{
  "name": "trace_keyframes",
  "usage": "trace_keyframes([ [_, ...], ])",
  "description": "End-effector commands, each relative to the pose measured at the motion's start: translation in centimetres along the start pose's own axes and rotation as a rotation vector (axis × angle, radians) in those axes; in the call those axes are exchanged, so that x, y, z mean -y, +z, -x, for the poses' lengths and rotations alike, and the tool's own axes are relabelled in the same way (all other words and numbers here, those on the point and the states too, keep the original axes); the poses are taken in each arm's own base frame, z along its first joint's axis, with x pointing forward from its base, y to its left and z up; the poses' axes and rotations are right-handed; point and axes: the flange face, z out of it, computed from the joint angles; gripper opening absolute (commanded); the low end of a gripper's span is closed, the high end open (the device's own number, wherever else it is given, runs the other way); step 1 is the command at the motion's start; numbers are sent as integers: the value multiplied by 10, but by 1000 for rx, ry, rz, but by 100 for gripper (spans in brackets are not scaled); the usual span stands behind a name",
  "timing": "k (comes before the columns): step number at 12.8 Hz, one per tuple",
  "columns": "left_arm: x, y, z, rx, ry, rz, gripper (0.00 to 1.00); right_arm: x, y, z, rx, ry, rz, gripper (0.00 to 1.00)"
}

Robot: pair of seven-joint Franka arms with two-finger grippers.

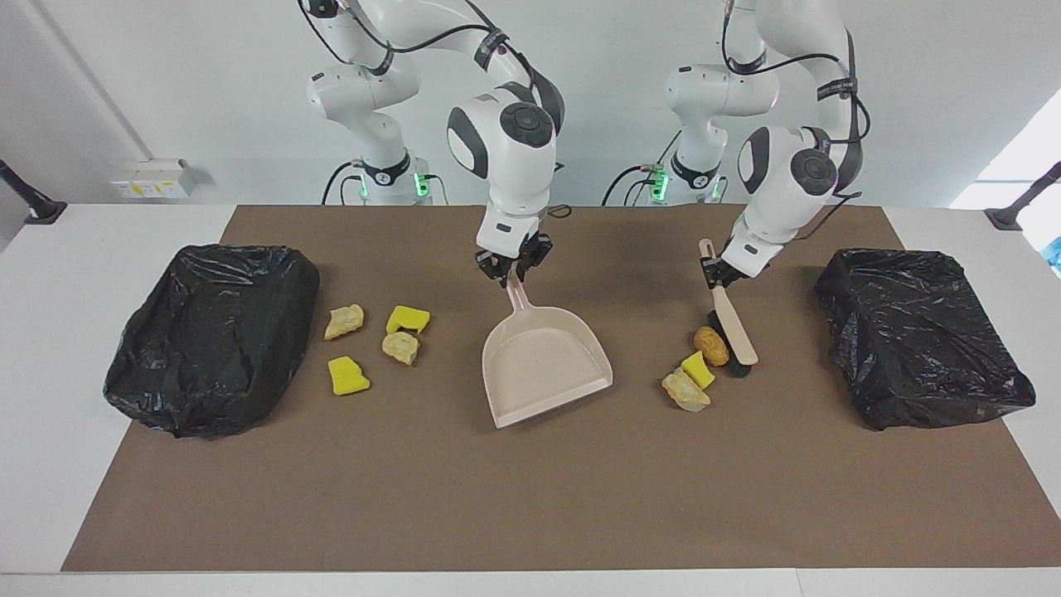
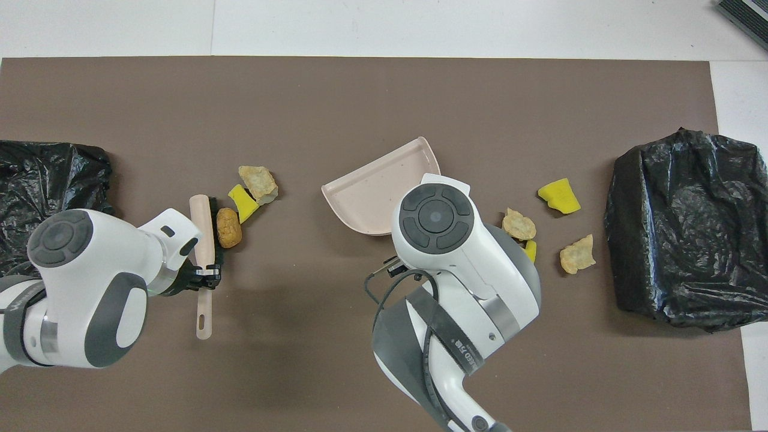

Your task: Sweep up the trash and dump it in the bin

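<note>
Facing view — my right gripper [image 1: 507, 274] clamps the dustpan handle [image 1: 515, 292], mouth angled toward the three scraps [image 1: 698, 369] at the left arm's end. My left gripper [image 1: 714, 275] clamps the brush [image 1: 731, 327], bristles beside the brown lump [image 1: 711, 345] — placed to push. Four scraps [image 1: 377, 336] lie near the bin bag [image 1: 215, 332].

You are looking at a robotics lab: two white robot arms [image 1: 506, 141] are standing at a white bench [image 1: 50, 274] covered by a brown paper mat [image 1: 530, 497], against bare white walls [image 1: 166, 83].
</note>
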Motion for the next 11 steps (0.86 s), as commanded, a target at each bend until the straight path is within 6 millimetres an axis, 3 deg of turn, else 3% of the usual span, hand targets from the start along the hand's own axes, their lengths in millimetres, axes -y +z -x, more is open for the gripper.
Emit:
trace_keyframes([
  [1, -10, -2, 3, -23, -15, 10, 0, -10, 1, 3, 8, -255, -19, 0],
  [3, -4, -6, -9, -30, -20, 15, 0, -31, 9, 4, 21, -408, -25, 0],
  [6, 8, -5, -10, -31, -31, 17, 0, -56, 17, 5, 25, -604, -33, 0],
  [9, 8, -3, -7, -27, -24, 15, 0, -83, 24, 5, 24, -795, -18, 0],
  [11, -4, 11, 0, -2, -14, 6, 0, -93, 30, 4, 28, -861, -14, 0],
])
